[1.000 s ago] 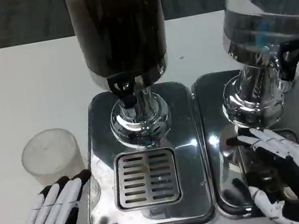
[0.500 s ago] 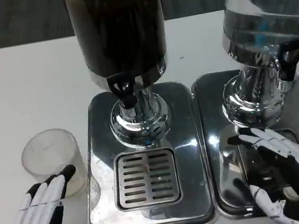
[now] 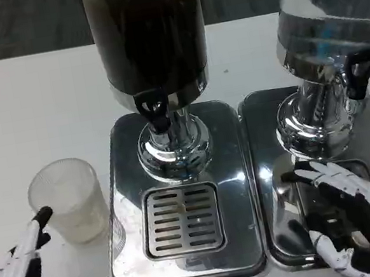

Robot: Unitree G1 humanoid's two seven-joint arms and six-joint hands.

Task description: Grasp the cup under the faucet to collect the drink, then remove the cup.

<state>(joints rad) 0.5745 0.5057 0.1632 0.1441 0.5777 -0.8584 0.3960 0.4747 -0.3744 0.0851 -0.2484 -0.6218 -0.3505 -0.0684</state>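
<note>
A frosted clear plastic cup [image 3: 70,200] stands upright on the white table, left of the steel drip tray [image 3: 140,260]. The dark drink dispenser stands on that tray, its black faucet [image 3: 153,112] above the slotted grate [image 3: 182,220]. My left hand [image 3: 19,269] is at the lower left, fingers extended and apart, one black fingertip close to the cup's left side; it holds nothing. My right hand [image 3: 357,213] lies over the second tray under the clear dispenser, fingers spread, empty.
A clear water dispenser [image 3: 325,22] with its own black tap [image 3: 357,74] stands on a second steel tray [image 3: 279,236] at the right. Bare white table lies behind and to the left of the cup.
My left hand has drawn back to the left and up, from between the cup and tray to the cup's left side. The cup stays put. My right hand has barely moved.
</note>
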